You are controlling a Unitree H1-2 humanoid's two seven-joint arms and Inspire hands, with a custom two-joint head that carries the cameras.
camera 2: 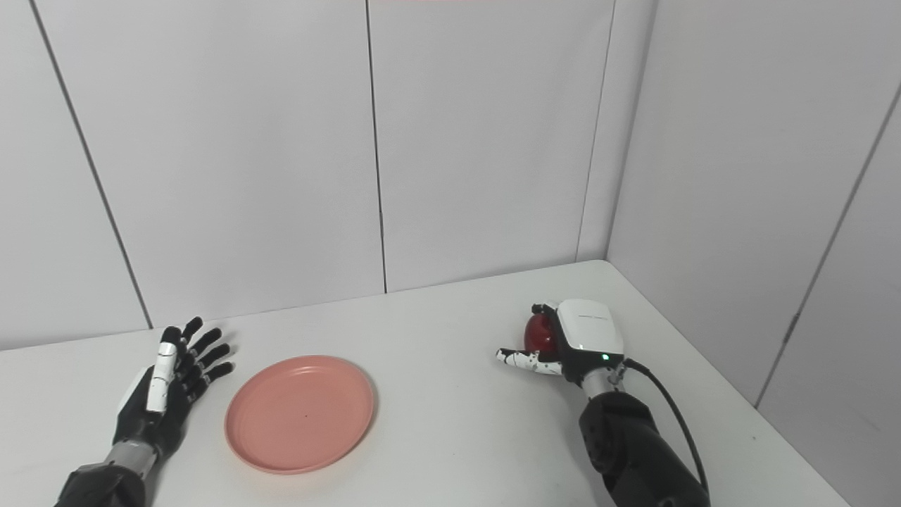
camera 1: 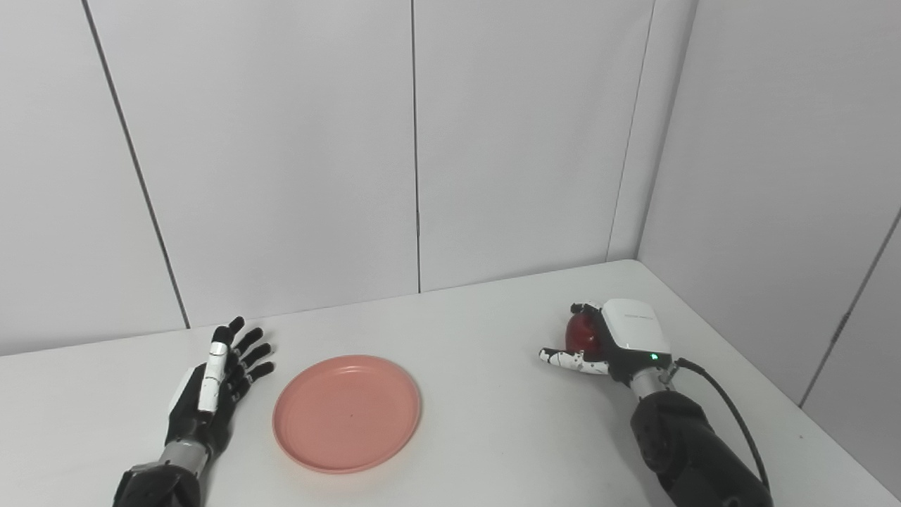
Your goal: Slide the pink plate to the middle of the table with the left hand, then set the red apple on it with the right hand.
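Left eye view: white table (camera 1: 479, 331) fills the lower frame, matte and bare apart from the task items, set into a corner of pale grey wall panels (camera 1: 281, 141) with dark vertical seams.

Pink plate (camera 1: 347, 412) lies flat on the table, left of centre, empty. It sits just beside the left robot hand, not touching it; judged roughly mid-table, so the slide step looks complete or nearly so.

Right arm (camera 1: 693, 451) enters from the lower right, black sleeve with a cable looping off the wrist.

Left robot hand (camera 1: 215, 384) rests at the plate's left, fingers spread apart and pointing away from the robot, holding nothing. Likely parked clear so the plate stays put and the approach from the right is open.

Right robot hand (camera 1: 612, 341) is well apart from the plate, near the far right of the table. White back plate faces up, green light on. Fingers curl around the red apple (camera 1: 581, 332), thumb extended toward the plate; grip appears not yet closed, and whether the apple is lifted off the table cannot be told.

Red apple: mostly hidden, only its left side shows.
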